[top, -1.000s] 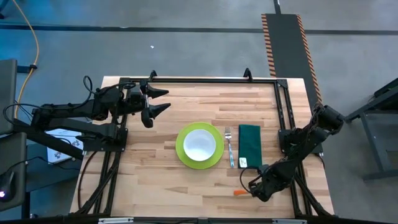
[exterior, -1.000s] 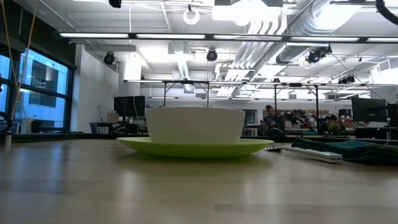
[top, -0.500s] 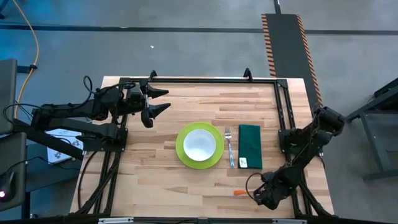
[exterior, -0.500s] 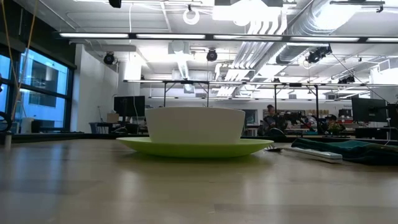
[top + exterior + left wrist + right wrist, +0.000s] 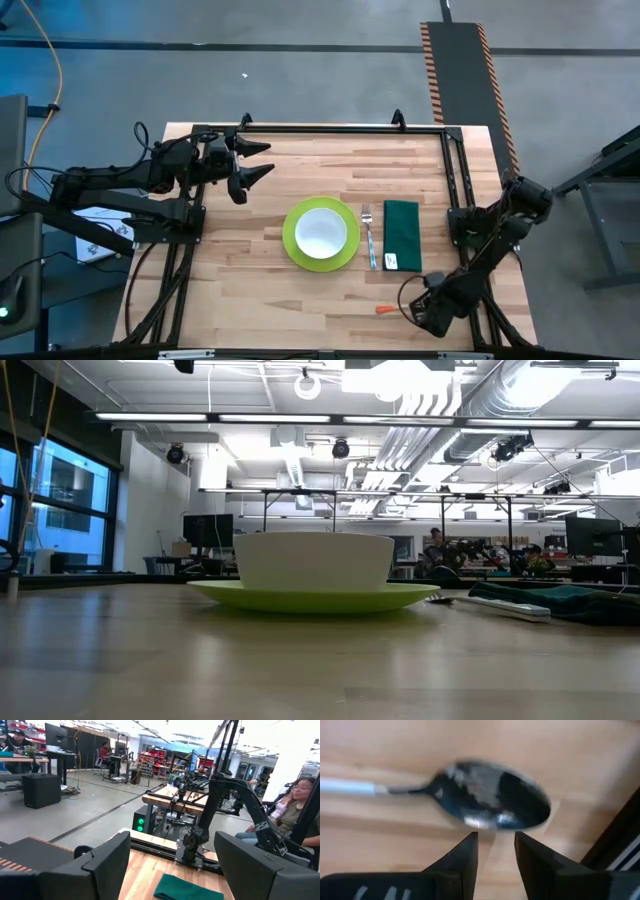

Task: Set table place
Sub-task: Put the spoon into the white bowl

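A white bowl sits in a lime-green plate at the middle of the table. Right of the plate lie a silver fork and a folded dark green napkin. The spoon lies flat near the table's near right corner, its orange handle pointing left. My right gripper points steeply down over the spoon's silver bowl, fingers a little apart, with only bare wood between them. My left gripper hangs open and level above the table's far left.
A black metal frame runs along the table's far and right sides, close to my right arm. Bare wood lies left of the plate and along the near edge. In the left wrist view a person sits beyond the table.
My right gripper has gone toward the table's near edge and a little down, from beside the napkin's near end to over the spoon. The spoon has stayed where it lay.
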Controlling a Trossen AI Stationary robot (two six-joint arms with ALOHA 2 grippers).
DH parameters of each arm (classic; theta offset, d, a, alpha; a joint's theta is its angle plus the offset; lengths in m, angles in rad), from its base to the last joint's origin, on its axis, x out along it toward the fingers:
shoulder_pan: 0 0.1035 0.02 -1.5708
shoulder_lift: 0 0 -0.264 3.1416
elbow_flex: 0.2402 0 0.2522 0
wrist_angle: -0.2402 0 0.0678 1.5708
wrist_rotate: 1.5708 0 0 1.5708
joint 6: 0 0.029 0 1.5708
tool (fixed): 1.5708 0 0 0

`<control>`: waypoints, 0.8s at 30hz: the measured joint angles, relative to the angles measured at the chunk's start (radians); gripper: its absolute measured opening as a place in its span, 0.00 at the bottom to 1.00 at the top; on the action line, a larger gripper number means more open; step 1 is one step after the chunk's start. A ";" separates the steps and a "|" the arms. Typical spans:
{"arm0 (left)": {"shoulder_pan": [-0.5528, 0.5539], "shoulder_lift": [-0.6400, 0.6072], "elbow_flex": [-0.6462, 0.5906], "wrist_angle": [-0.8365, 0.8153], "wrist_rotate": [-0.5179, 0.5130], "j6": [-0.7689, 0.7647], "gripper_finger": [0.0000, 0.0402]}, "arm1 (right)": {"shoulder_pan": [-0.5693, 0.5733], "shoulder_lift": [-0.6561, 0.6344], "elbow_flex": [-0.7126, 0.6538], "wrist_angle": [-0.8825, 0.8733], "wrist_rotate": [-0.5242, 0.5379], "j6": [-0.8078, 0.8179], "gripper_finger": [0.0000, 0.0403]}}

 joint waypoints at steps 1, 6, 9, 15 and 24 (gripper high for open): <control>0.000 0.000 0.000 0.000 0.000 0.000 0.69 | -0.005 0.000 0.000 -0.014 0.008 -0.001 0.29; 0.000 0.000 0.000 0.000 0.000 0.000 0.69 | -0.026 0.000 0.000 -0.093 0.021 -0.002 0.29; 0.000 0.000 0.000 0.000 0.000 -0.001 0.69 | -0.040 0.000 0.000 -0.137 0.040 -0.006 0.29; 0.000 0.000 0.000 0.000 0.000 -0.002 0.69 | -0.069 0.000 0.000 -0.177 0.089 -0.019 0.29; 0.000 0.000 0.000 0.000 0.000 -0.026 0.69 | -0.122 -0.001 0.000 -0.225 0.224 -0.035 0.29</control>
